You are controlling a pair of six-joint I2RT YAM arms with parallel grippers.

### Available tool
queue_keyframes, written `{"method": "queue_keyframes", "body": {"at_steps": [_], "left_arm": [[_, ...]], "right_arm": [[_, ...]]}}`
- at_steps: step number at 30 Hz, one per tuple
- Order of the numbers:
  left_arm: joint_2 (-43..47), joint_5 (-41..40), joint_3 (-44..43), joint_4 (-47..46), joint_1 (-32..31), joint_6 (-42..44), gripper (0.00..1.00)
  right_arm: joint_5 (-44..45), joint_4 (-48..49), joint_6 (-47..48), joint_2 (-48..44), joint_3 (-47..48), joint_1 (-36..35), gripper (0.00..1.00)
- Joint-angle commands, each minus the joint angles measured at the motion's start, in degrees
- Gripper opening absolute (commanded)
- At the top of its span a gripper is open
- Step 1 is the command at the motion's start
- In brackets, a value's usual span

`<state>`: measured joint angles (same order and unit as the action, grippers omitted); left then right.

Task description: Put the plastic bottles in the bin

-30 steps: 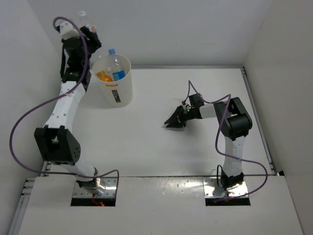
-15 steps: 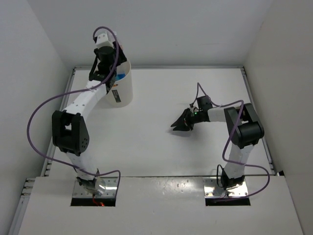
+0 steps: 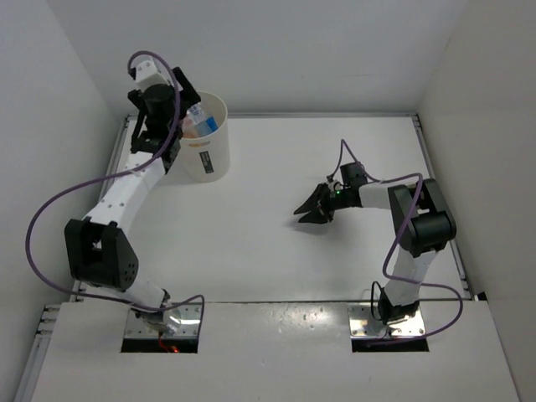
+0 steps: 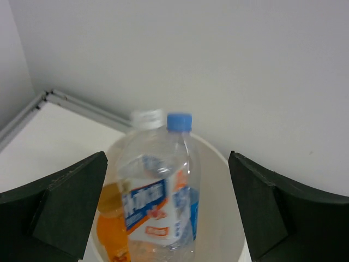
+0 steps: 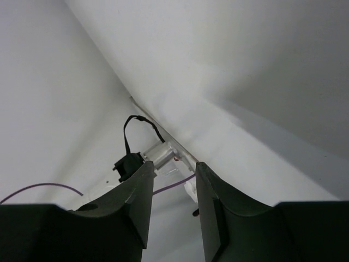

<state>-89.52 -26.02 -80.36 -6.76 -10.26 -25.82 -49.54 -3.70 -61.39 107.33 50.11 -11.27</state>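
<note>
fig.: top view + both wrist views. the bin (image 3: 207,159) stands at the far left corner of the table (image 3: 251,251), close to the back edge, w/ a small label on its side facing you. all three plastic bottles (image 3: 198,122) are inside it. the blue-cap bottle (image 4: 184,158) and the pale-cap clear bottle (image 4: 143,158) stand side by side, roughly upright, necks above the rim. blue-and-orange label print shows through them, and you cannot tell which bottle carries which print. the orange bottle (image 4: 112,232) sits lower, at their left in the left wrist view. your left gripper (image 4: 166,157) hangs over the bin's left rim, fingers (image 4: 65,207) spread wide w/ nothing held; both bottle necks show in the gap. your right gripper (image 3: 306,211) is low over the table approx. mid-surface, somewhat toward the right edge, well apart from the bin and pointing left. its two fingers stand w/ only a narrow gap, nothing in it. behind them: walls meeting at a corner.
</note>
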Motion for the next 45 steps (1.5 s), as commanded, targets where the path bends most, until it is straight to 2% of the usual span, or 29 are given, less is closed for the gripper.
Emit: {"method": "queue_keyframes", "body": {"at_steps": [1, 4, 8, 13, 15, 17, 20, 24, 27, 34, 39, 45], "left_arm": [[5.4, -0.7, -1.6, -4.7, 2.3, -0.1, 1.00], [7.4, -1.5, -2.8, -4.1, 5.9, -0.3, 1.00], [10.4, -5.9, 0.5, 1.7, 12.4, -4.0, 1.00], [17.9, -8.7, 19.3, 4.0, 16.8, -6.5, 1.00], [19.4, -9.2, 26.1, 6.2, 16.8, -9.0, 1.00], [20.4, -9.2, 29.2, 9.2, 16.8, -10.9, 1.00], [21.2, -9.2, 33.7, 10.3, 16.8, -11.5, 1.00], [21.2, -11.2, 34.7, 10.3, 16.8, -8.7, 1.00], [20.6, -6.9, 35.3, 7.0, 16.8, -6.8, 1.00], [18.6, 1.3, 33.4, 4.7, 16.8, -5.5, 1.00], [16.0, 5.8, 31.3, 6.4, 16.8, -4.2, 1.00], [16.0, 13.9, 34.8, 2.1, 16.8, -3.0, 1.00]], "right_arm": [[-2.1, 0.5, 0.8, -1.0, 2.4, 0.4, 0.38], [-2.1, 1.1, 0.8, -1.6, 3.8, 0.4, 0.40], [-1.6, 1.6, 0.8, -2.9, 6.9, 0.4, 0.40], [2.2, -2.4, 5.7, -6.9, 10.6, 1.4, 0.40], [6.1, -5.4, 8.1, -9.1, 11.2, 2.1, 0.40], [16.8, -9.9, 10.4, -15.9, 12.3, 2.1, 0.40], [24.6, -17.6, 14.4, -16.8, 17.3, 2.1, 0.42], [26.5, -19.2, 16.2, -19.2, 17.3, 2.7, 0.42], [25.9, -17.0, 16.2, -22.2, 13.4, 3.2, 0.42], [32.0, -21.4, 20.2, -25.1, 15.0, 4.2, 0.43], [44.4, -23.5, 18.8, -29.7, 15.1, 4.8, 0.45], [56.2, -27.6, 20.1, -31.1, 18.4, 4.7, 0.47]]}}
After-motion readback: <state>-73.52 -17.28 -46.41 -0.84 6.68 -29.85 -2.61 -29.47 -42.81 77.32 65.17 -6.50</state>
